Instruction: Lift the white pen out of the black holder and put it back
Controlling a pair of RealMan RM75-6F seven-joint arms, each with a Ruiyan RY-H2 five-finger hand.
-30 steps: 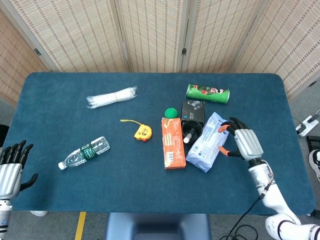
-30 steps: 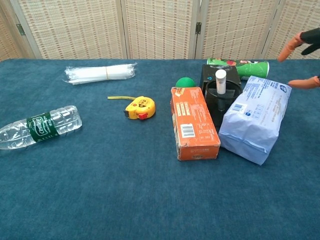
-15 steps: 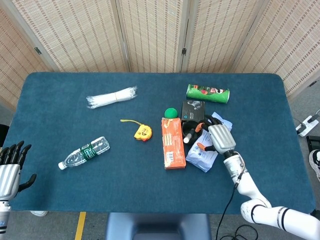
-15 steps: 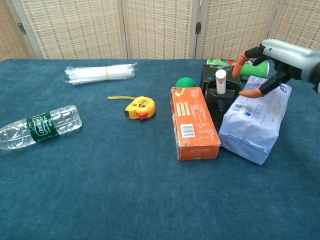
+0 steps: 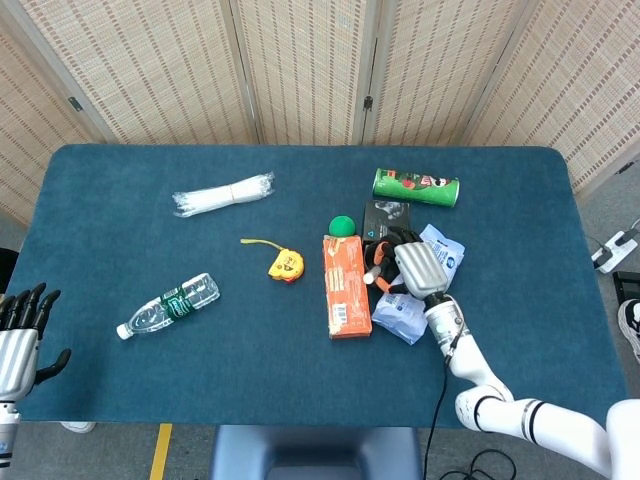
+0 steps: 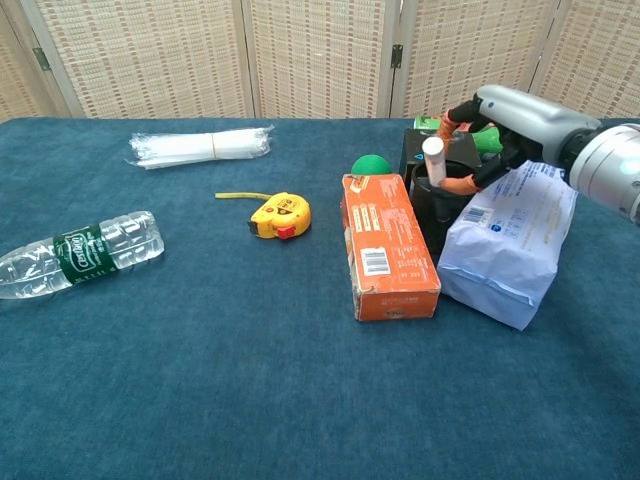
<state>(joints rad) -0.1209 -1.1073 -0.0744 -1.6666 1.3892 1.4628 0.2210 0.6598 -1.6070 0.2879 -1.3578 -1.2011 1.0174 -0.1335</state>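
The white pen [image 6: 432,162] stands in the black holder [image 6: 436,210], leaning a little to the left, between the orange box and the pale blue bag. My right hand [image 6: 500,115] hovers just right of the pen with its orange-tipped fingers spread around it. One tip lies low against the pen's right side and another sits above its top. In the head view the right hand [image 5: 420,268] covers most of the holder. My left hand [image 5: 18,335] hangs with fingers apart over the table's near left corner, holding nothing.
An orange box [image 6: 388,245] lies close to the holder's left and a blue-white bag [image 6: 510,240] to its right. Behind are a green ball [image 6: 371,165], a black box [image 5: 385,218] and a green can [image 5: 416,186]. Farther left lie a yellow tape measure [image 6: 279,215], a bottle [image 6: 80,252] and a plastic bundle [image 6: 200,145].
My right hand has swept left from the table's right side over the bag to the pen. The pen's top has tipped slightly left. The left hand has stayed put.
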